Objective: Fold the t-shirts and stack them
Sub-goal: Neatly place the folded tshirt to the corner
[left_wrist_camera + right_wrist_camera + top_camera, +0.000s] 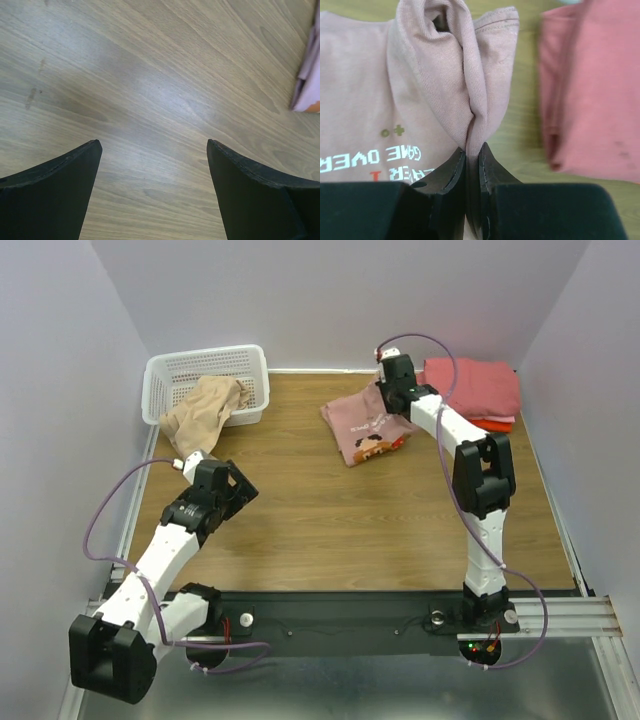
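With our right arm's jaws we are pinching a raised fold of the dusty-pink cotton t-shirt (360, 95) that has white lettering on its chest. The jaws are standing narrow with the cloth pressed between them. That shirt is lying partly folded at the far middle of the wood-grain bench (330, 520). A strip of bare wood is showing between it and the stack at the far right, where a folded salmon-pink t-shirt (475, 385) is resting on an orange-red t-shirt (493, 425). Our left arm's jaws are hanging wide apart over bare wood at the near left, gripping nothing. A crumpled beige t-shirt (205, 410) is draping over the near rim of the white plastic lattice basket (170, 370) in the far left corner.
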`<control>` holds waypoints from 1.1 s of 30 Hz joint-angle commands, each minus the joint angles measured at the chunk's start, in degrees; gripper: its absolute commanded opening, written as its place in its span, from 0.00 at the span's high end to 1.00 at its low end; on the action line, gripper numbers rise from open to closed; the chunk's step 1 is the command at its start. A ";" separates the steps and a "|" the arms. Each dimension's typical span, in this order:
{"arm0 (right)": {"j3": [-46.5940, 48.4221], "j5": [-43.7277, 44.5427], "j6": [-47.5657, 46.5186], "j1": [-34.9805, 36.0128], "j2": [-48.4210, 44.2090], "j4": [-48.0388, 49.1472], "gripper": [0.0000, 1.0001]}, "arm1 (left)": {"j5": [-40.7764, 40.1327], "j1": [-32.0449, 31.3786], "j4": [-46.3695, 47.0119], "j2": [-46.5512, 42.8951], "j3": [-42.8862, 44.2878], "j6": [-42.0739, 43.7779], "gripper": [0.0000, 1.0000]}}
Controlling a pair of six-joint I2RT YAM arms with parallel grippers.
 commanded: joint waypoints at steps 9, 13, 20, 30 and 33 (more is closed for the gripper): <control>9.70 7.28 -7.63 -8.23 -2.87 1.77 1.00 | -3.97 -0.21 0.28 5.69 4.38 1.11 0.02; 13.56 8.42 -9.47 -9.98 -2.43 1.68 1.00 | -3.62 -0.21 0.72 7.36 4.38 1.72 0.02; 20.07 9.56 -11.24 -11.83 -2.26 1.68 1.00 | -3.62 -0.21 0.98 7.98 4.47 2.08 0.02; 25.44 8.51 -9.74 -14.30 -2.43 1.59 1.00 | -3.89 -0.21 0.98 6.31 4.29 1.90 0.02; 25.88 8.33 -9.66 -14.30 -3.22 1.68 1.00 | -3.62 -0.21 1.07 6.92 4.29 1.99 0.02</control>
